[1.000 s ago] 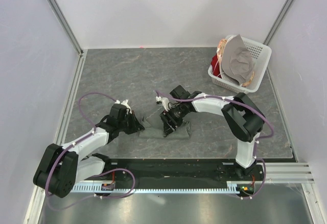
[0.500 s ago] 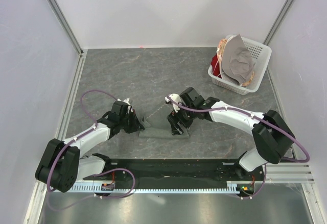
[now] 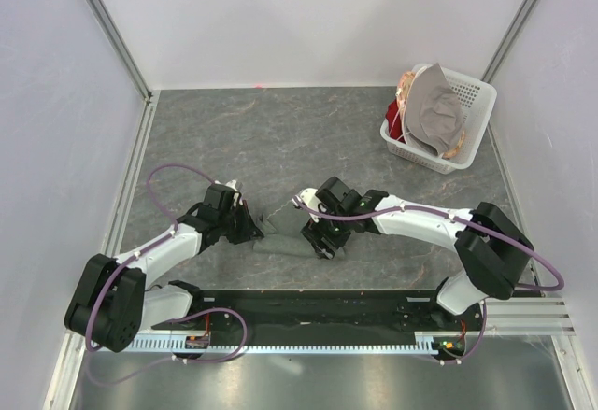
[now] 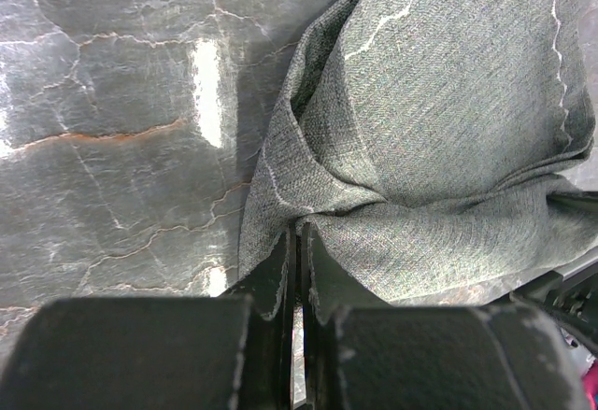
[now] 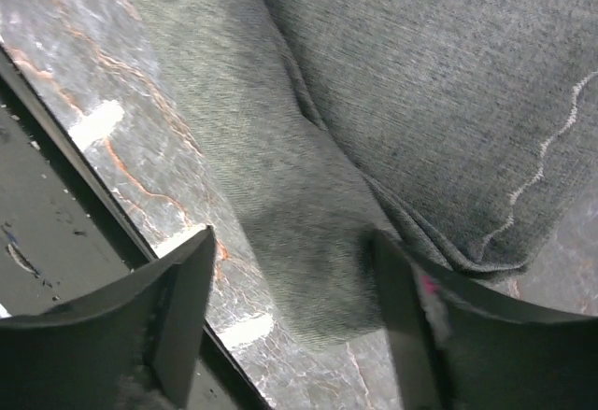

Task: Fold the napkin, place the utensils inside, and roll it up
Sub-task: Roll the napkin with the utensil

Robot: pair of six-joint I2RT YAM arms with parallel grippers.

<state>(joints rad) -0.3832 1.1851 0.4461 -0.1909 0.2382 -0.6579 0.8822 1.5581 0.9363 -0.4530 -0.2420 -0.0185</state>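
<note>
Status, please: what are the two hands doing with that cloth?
Left hand shut on napkin edge. Right hand open around its rolled fold. Basket well apart, far right corner.

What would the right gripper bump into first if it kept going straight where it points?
The napkin. The right gripper stands open astride a thick fold of it, so it would press into cloth first, probably with the table just beneath.

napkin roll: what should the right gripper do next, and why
Probably close the right gripper on the napkin: it stands open astride the rolled fold, while the left gripper is shut on the other end, anchoring it.
</note>
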